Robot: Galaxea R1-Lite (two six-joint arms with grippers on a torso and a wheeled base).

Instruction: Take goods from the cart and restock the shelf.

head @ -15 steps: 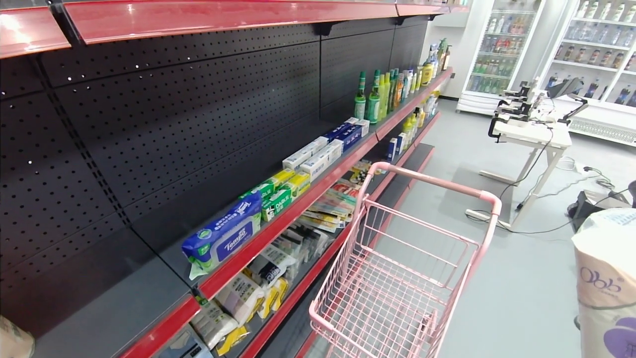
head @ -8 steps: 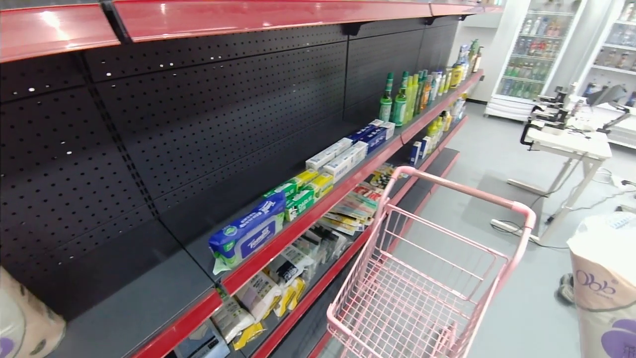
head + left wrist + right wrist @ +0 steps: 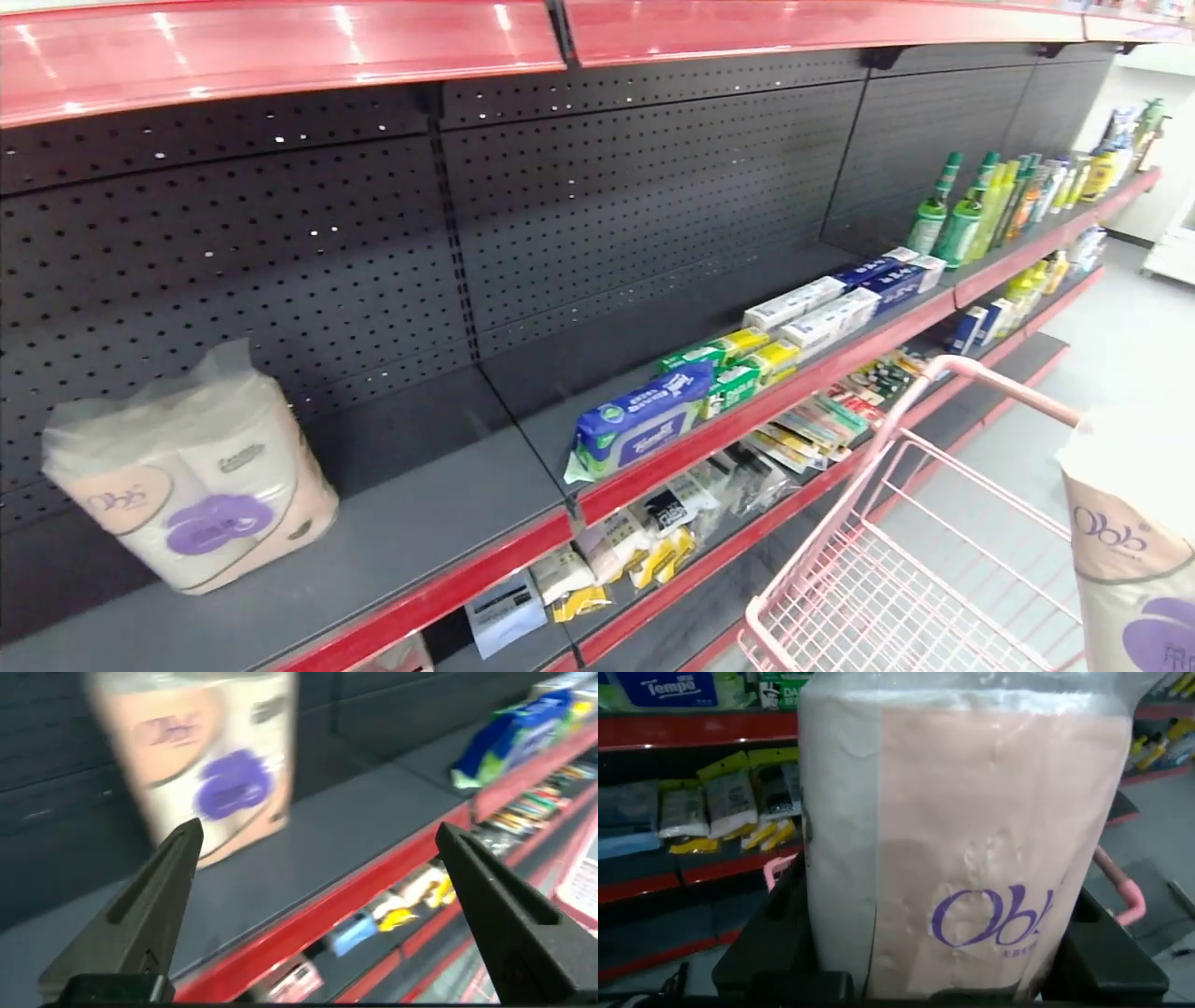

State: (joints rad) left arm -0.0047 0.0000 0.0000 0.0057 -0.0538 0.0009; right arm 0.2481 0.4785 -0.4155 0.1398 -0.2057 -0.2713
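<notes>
The left gripper point(image 3: 318, 905) is wide apart, empty, near a toilet paper pack point(image 3: 187, 485) on the shelf point(image 3: 420, 523). The right gripper point(image 3: 943, 961) clamps a second pack point(image 3: 971, 840) beside the pink cart point(image 3: 1004, 392).

Upright toilet-roll pack point(image 3: 191, 485) on grey shelf point(image 3: 420, 509); second pack point(image 3: 1125, 560) near pink cart point(image 3: 1004, 386).

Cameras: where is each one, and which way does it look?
Head view: on the head, looking down at shelf, shelf pack, cart, held pack.
Left wrist view: on left arm, facing shelf pack past the open left gripper.
Right wrist view: on right arm, facing held pack in the right gripper.
Shared: head and left wrist views both show shelf pack.
</notes>
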